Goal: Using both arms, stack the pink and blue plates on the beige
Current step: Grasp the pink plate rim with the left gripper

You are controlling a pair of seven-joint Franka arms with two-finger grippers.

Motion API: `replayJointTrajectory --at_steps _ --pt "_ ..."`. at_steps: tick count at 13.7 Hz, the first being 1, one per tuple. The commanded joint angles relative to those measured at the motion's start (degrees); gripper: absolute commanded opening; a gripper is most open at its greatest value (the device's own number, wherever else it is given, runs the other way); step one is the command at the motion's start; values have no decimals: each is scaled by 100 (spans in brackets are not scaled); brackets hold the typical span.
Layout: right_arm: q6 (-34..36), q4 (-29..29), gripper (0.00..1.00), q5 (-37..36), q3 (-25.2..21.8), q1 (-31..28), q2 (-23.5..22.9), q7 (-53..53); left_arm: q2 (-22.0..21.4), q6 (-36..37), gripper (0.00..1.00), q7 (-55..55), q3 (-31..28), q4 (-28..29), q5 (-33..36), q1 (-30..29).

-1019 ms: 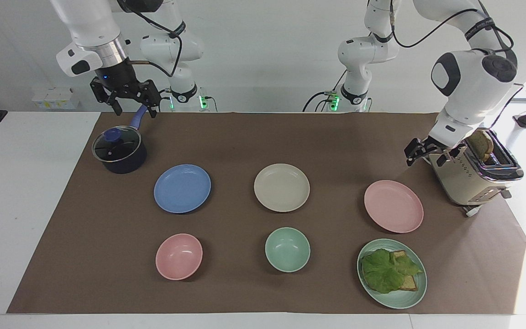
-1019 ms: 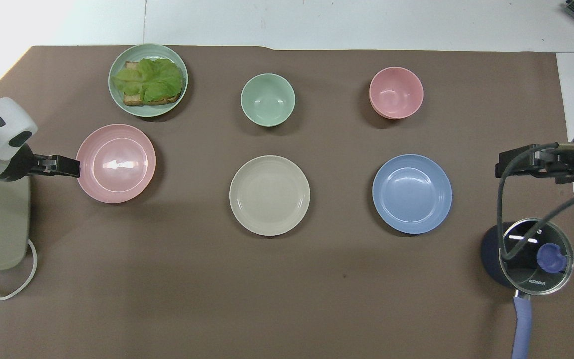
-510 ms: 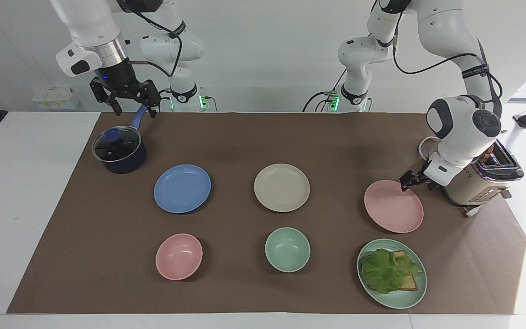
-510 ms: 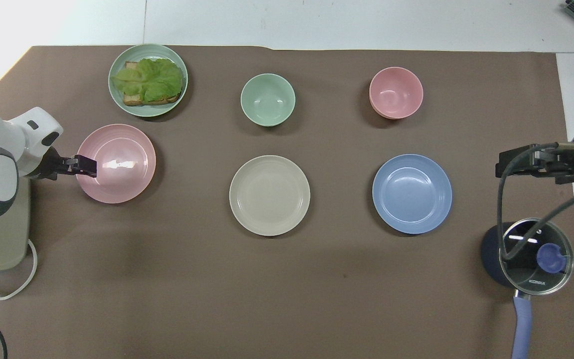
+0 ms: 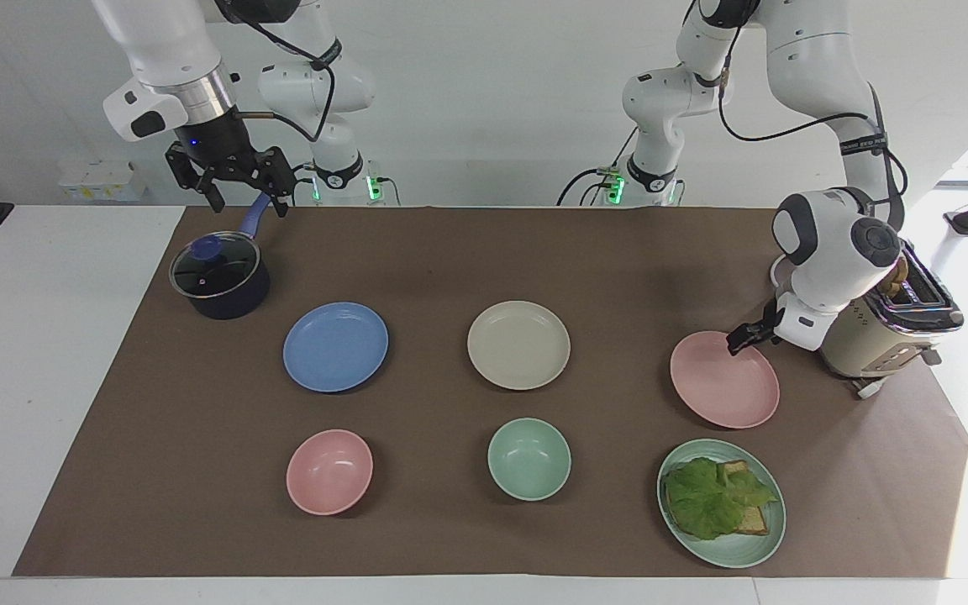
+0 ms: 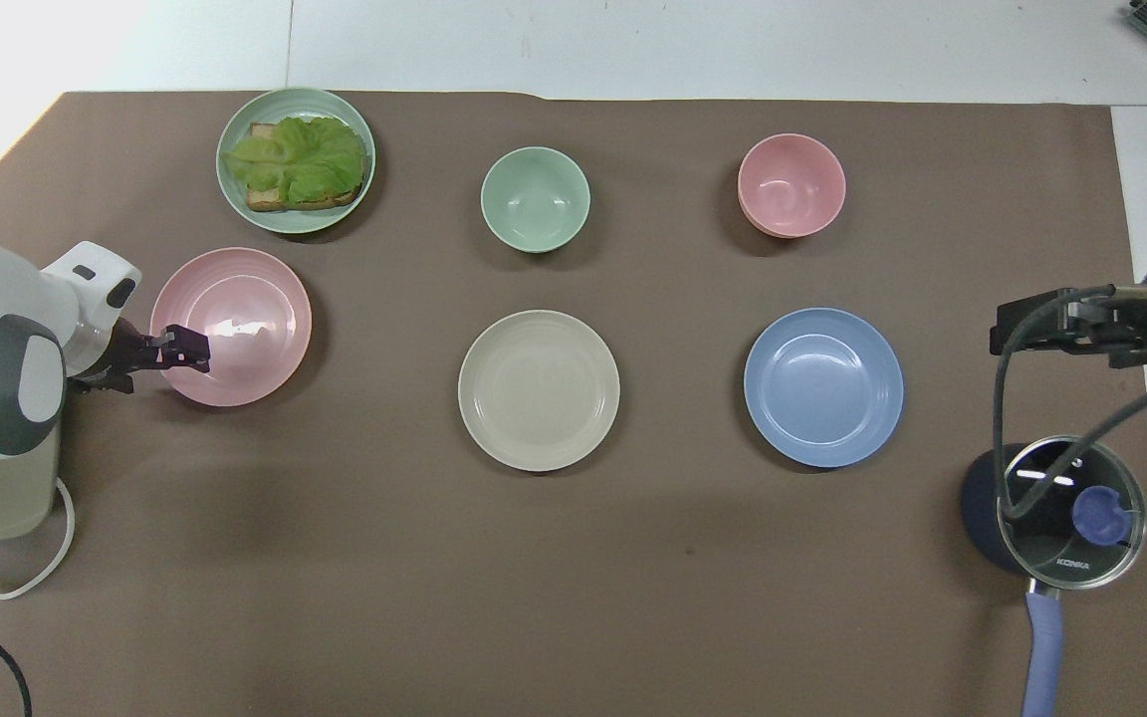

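Note:
The pink plate (image 5: pixel 728 382) (image 6: pixel 240 319) lies at the left arm's end of the table, beside the toaster. My left gripper (image 5: pixel 738 340) (image 6: pixel 187 349) is low at that plate's rim on the toaster side, open, holding nothing that I can see. At the middle of the brown mat lies the beige plate (image 5: pixel 518 344) (image 6: pixel 539 389). Toward the right arm's end lies the blue plate (image 5: pixel 335 346) (image 6: pixel 822 386). My right gripper (image 5: pixel 240 189) (image 6: pixel 1007 334) waits open, raised over the pot's handle.
A dark pot with a glass lid (image 5: pixel 219 277) (image 6: pixel 1051 508) stands near the blue plate. The cream toaster (image 5: pixel 879 336) stands by the left arm. Farther from the robots are a pink bowl (image 5: pixel 329 471), a green bowl (image 5: pixel 528 459) and a green plate (image 5: pixel 736 559) with lettuce and bread.
My left gripper has come down from beside the toaster to the pink plate's rim. The right arm has not moved, and no plate has shifted.

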State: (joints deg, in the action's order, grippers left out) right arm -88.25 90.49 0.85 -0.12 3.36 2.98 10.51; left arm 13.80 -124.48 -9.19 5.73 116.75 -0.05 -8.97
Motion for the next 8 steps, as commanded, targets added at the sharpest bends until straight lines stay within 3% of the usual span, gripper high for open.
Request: replayJointTrajectory --at_steps 1,3,4,8 --pt "-52 136 100 56 -15 -20 106 -22 -27 -155 53 -118 33 111 31 -79" --pt "-43 136 100 56 -15 -20 106 -31 -27 -129 7 -145 33 111 31 -70" --pt "-43 145 100 56 -15 -20 106 -31 -27 -103 0 -145 33 93 31 -70" --pt "-43 153 100 56 -15 -20 115 -31 -44 326 0 -75 42 -108 31 -44"
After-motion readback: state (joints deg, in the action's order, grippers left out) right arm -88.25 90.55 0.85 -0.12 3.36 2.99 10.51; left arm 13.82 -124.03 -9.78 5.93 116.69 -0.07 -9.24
